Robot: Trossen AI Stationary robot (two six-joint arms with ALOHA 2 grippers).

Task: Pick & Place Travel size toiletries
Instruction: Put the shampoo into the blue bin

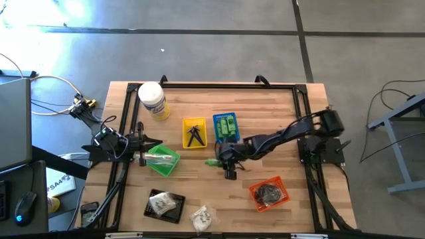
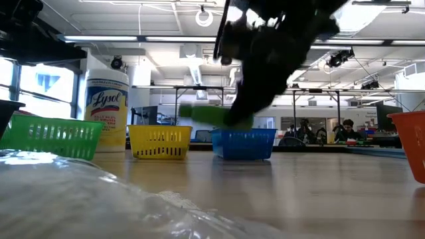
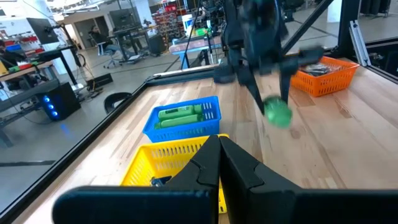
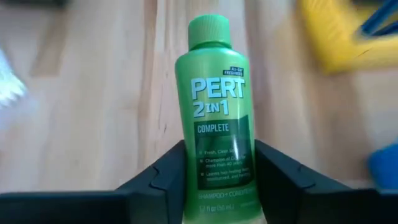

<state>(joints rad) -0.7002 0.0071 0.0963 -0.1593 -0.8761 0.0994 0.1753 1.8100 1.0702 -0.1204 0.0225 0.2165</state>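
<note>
From table height, nearest us lies a clear plastic packet (image 2: 80, 192), then bare wood, then the blue basket (image 2: 244, 144), which we take as our landmark. Just above and beside its near rim hangs our right gripper (image 4: 217, 171), its fingers (image 4: 163, 177) pressed against both sides of a green shampoo bottle (image 4: 216, 124). From above, the bottle (image 1: 213, 162) juts sideways from the gripper on the basket's near side, toward the green basket (image 1: 164, 160).

We judge the bottle light, stiff plastic with a slick glossy label, so it could slip or swivel if pinched lightly. The hold sits low on the body, away from the cap; a grip nearer the middle would resist tipping better.

The right wrist view alone shows that contact and the label. The left wrist view shows more green bottles (image 3: 179, 114) already lying in the blue basket, and the held bottle end-on. The high view gives the layout: the yellow basket (image 1: 194, 132) just beside the blue one, the orange basket (image 1: 268, 193) well apart. Our left gripper (image 3: 219, 163) waits fully closed and empty near the green basket.
</note>
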